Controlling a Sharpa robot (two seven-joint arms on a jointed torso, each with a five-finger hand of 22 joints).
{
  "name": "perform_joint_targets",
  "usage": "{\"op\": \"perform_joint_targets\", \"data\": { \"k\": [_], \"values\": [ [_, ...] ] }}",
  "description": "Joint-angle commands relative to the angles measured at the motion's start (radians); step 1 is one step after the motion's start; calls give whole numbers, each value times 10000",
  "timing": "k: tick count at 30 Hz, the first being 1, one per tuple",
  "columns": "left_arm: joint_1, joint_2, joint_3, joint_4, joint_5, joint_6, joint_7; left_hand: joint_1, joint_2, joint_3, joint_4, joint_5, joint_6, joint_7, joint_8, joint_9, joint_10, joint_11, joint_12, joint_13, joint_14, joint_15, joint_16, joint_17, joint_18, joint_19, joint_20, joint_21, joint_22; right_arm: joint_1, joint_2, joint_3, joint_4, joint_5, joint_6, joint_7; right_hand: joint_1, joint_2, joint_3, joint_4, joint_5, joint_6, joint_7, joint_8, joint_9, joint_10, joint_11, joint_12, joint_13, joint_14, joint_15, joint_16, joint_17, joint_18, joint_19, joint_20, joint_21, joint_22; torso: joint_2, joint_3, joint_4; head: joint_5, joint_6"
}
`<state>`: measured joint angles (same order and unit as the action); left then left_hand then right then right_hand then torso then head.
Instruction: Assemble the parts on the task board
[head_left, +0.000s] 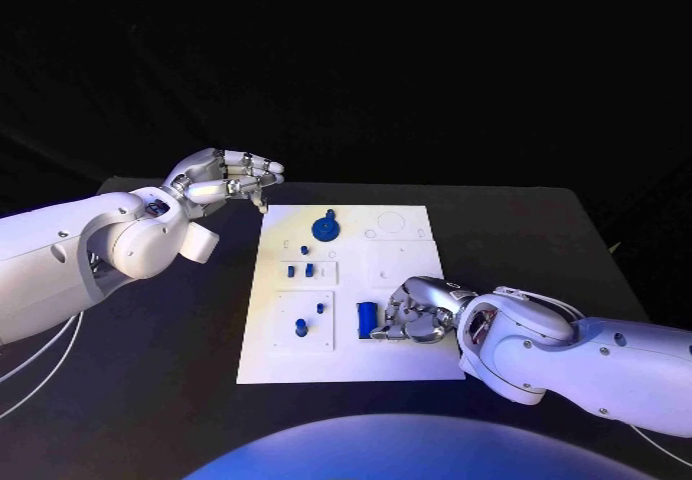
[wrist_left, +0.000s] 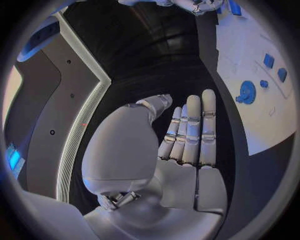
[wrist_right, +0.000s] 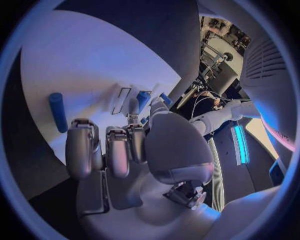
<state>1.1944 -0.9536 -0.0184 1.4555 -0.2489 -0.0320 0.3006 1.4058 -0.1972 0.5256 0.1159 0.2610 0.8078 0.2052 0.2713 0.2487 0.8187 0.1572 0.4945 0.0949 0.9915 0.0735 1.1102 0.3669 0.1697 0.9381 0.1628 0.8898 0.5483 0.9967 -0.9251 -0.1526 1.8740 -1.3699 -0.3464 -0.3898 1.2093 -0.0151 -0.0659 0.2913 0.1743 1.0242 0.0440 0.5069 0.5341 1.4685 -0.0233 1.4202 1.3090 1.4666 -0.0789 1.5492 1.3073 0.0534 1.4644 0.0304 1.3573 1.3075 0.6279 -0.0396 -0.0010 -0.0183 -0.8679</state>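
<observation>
A: Head view, task board lies mid-table, white. Blue cylinder lies on it just beside the right hand

B: Holding it?

A: Cannot tell; fingers curled down by it, contact hidden. Round blue part near the far edge, small blue parts in the left recesses

B: Left hand?

A: Off the board's far left corner, above the table, fingers nearly straight, holding nothing
</observation>
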Motion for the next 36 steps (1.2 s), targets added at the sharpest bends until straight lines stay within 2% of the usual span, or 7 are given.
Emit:
{"op": "perform_joint_targets", "data": {
  "k": [1, 6, 10, 13, 20, 27, 36],
  "values": [
    [3, 12, 6, 41, 73, 148, 108, 6, 112, 43, 21, 66, -69, 145, 28, -8, -81, -1, 69, -16, -21, 22, -9, 14, 144, -35, 24, 62, 11, -3, -65, 3, 23, 27, -53, 92, 5, -69, -42, -3, 24, -38, 19, 33, -9, 264, -22, -58, 1361, 928, -64, 26, 2066, -119, 451, -63, -51, 2081, -3, -6, -3, -4, -17],
    [3, 3, 6, 94, 80, 134, 111, 6, 112, 43, 21, 66, -69, 145, 28, -8, -81, -1, 69, -16, -21, 22, -9, 14, 144, -35, 24, 62, 11, 90, -346, 28, 138, 217, -359, 6, 119, 17, 76, -24, 55, -83, 20, 4, -33, 192, -25, -211, 1246, 921, -65, 15, 2035, -109, 435, -60, -101, 2068, -15, -13, -1, -8, 1],
    [3, -2, 6, 116, 94, 114, 113, 6, 112, 43, 21, 66, -69, 145, 28, -8, -81, -1, 69, -16, -21, 22, -9, 14, 144, -35, 24, 62, 11, 521, -730, 39, 239, 885, -707, 6, 250, 67, 224, -36, 48, -453, 170, -291, -133, 149, 91, -304, 1187, 908, 18, -8, 1974, -99, 414, -10, -170, 2050, -26, -27, -14, -63, 16],
    [3, 7, 6, 133, 103, 102, 110, 6, 112, 43, 21, 66, -69, 145, 28, -8, -81, -1, 69, -16, -21, 22, -9, 14, 144, -35, 24, 62, 11, 849, -1115, 42, 335, 1350, -794, -39, 371, -14, 272, -56, 44, -557, 235, -396, -142, 67, 151, -450, 1084, 879, 70, -57, 1837, -57, 342, 34, -405, 1990, -38, -39, -11, -117, 22],
    [3, -14, 5, 232, 109, 99, 98, 15, 97, 49, 5, 65, -65, 141, 37, -9, -84, -4, 75, -18, -30, 21, -9, 14, 146, -45, 24, 66, 14, 1100, -1778, 21, 276, 1358, -615, -126, 817, -399, 387, -91, 42, -626, 302, -503, 14, -249, 218, -1017, 685, 785, 137, -225, 1440, 44, 155, 119, -962, 1846, -31, -25, -36, -186, 35],
    [2, -39, 4, 261, 113, 83, 104, 13, 92, 48, 3, 64, -65, 141, 39, -9, -85, -4, 76, -18, -33, 21, -10, 14, 146, -48, 25, 66, 15, 759, -1997, -44, 16, 269, -250, -550, 876, -524, 394, -61, 35, -589, 302, -510, 57, -260, 220, -1047, 667, 782, 141, -235, 1426, 45, 151, 128, -970, 1845, -30, -25, -51, -277, 84],
    [-1, -40, 3, 291, 116, 71, 99, 13, 92, 48, 3, 64, -65, 141, 39, -9, -85, -4, 76, -18, -33, 21, -10, 14, 146, -48, 25, 66, 15, 252, -1946, -77, -104, -38, -22, -845, 812, -696, 392, -5, 35, -459, 276, -483, 123, -267, 203, -1091, 636, 779, 133, -250, 1402, 47, 149, 130, -981, 1844, -31, -20, -67, -240, 109]
  ]
}}
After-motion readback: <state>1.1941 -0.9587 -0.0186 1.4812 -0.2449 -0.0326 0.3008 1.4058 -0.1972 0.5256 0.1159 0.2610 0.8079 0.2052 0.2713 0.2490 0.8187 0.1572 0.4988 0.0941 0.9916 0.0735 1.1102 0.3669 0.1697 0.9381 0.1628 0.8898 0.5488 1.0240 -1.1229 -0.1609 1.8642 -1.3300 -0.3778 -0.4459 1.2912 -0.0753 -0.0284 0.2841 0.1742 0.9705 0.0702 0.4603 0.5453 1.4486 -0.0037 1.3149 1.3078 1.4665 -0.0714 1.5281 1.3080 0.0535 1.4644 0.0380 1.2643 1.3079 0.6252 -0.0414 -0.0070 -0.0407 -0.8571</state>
